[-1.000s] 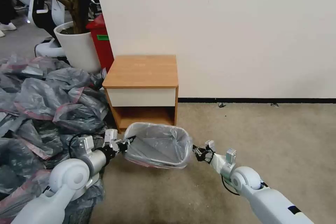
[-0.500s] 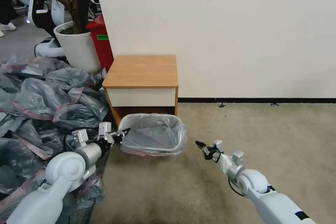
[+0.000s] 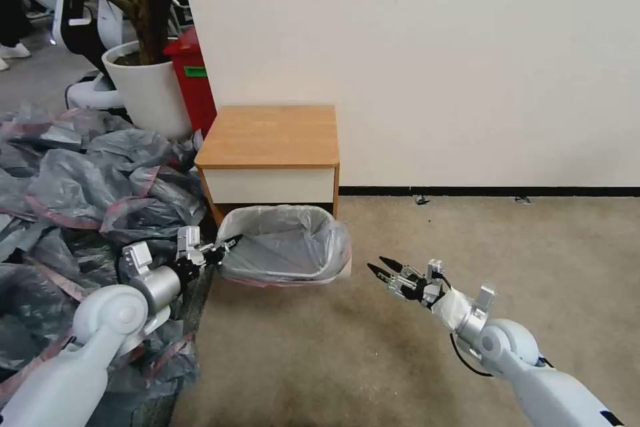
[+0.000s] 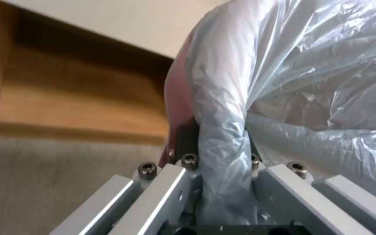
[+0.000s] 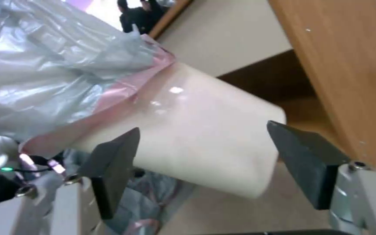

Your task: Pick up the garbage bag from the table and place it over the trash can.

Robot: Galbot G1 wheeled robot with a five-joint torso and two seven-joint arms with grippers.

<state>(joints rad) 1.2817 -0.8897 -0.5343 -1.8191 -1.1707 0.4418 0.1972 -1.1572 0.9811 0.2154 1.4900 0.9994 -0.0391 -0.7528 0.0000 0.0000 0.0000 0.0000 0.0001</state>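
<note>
The right gripper [image 3: 375, 268] hovers over the carpet near the trash can [image 5: 205, 143], jaws spread wide and holding nothing. The left gripper [image 3: 225, 244] is clamped on the bin's rim through the garbage bag [image 3: 287, 240], plastic hiding its fingertips. The bag lines the bin, its pink band folded outside. Behind stands the table [image 3: 270, 137], its lower shelf largely blocked.
</note>
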